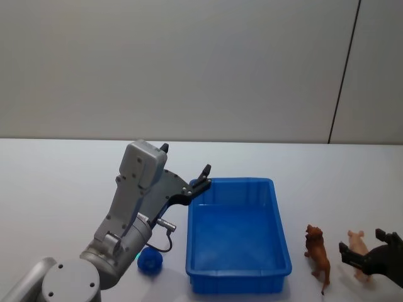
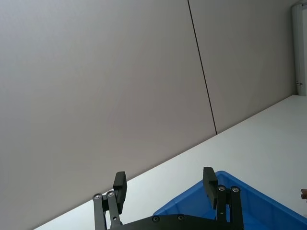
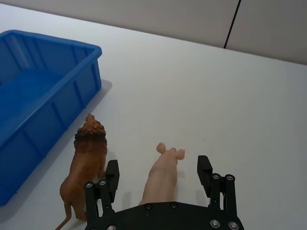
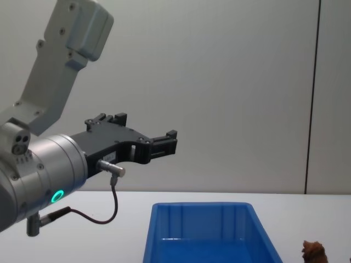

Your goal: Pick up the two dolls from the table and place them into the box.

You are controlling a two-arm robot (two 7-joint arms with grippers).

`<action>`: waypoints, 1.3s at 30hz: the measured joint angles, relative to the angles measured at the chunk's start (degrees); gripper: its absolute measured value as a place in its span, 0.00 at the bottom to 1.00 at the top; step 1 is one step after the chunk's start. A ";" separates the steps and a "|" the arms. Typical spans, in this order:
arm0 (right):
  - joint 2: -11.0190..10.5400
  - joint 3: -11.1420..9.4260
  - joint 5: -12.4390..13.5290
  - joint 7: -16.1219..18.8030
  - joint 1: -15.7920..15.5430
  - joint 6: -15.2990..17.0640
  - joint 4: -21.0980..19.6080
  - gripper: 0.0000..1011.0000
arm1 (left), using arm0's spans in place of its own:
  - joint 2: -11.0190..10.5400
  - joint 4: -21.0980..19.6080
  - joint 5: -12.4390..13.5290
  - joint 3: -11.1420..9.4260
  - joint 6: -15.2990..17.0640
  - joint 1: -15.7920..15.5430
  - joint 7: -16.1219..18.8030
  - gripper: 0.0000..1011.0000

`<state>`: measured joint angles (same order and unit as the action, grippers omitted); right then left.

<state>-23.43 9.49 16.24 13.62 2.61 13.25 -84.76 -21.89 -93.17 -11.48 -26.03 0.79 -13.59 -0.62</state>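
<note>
In the head view the blue box sits on the white surface, its floor showing blue from wall to wall. Right of it stand the brown lion doll, just beside the box, and the pink pig doll farther right, with the right claw around the pig. The left claw hangs over the box's far left corner. The left wrist view shows that claw spread before a grey wall. The right wrist view shows the right claw spread, 1 finger between lion and pig, neither finger touching the pig. In the chest view the left claw is raised above the box.
</note>
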 joint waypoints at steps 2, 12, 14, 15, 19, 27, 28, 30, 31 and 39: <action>-0.05 -0.04 0.25 0.18 -0.02 0.60 0.16 0.99 | 0.00 0.00 0.00 0.00 0.00 0.00 0.00 0.99; 0.23 0.02 1.15 0.55 0.49 4.30 1.61 0.99 | 0.00 0.00 0.00 0.00 0.00 0.00 0.00 0.99; 0.33 0.11 1.18 0.57 0.65 4.66 1.90 0.99 | 0.00 0.00 0.00 0.00 0.00 0.00 0.00 0.99; 0.40 0.15 1.19 0.59 0.73 4.92 2.04 0.98 | 0.00 0.00 0.00 0.00 0.00 0.00 0.00 0.99; 0.75 0.41 1.24 0.75 1.22 6.14 2.85 0.90 | 0.00 0.00 0.00 0.00 0.00 0.00 0.00 0.99; 1.29 0.78 1.52 1.06 1.85 7.08 3.67 0.67 | 0.00 0.00 0.00 0.00 0.00 0.00 0.00 0.99; 1.36 0.82 1.56 1.12 1.93 7.10 3.70 0.61 | 0.00 0.00 0.00 0.00 0.00 0.00 0.00 0.99; 1.46 0.86 1.61 1.19 2.02 7.10 3.71 0.58 | 0.00 0.00 0.00 0.00 0.00 0.00 0.00 0.99; 1.46 0.86 1.61 1.19 2.02 7.10 3.71 0.55 | 0.00 0.00 0.00 0.00 0.00 0.00 0.00 0.99; 1.57 0.94 1.57 1.08 2.07 5.42 2.91 0.37 | 0.00 0.00 0.00 0.00 0.00 0.00 0.00 0.99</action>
<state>-21.86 10.42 17.81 14.70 4.68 18.67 -81.86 -21.89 -93.17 -11.48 -26.02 0.79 -13.59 -0.62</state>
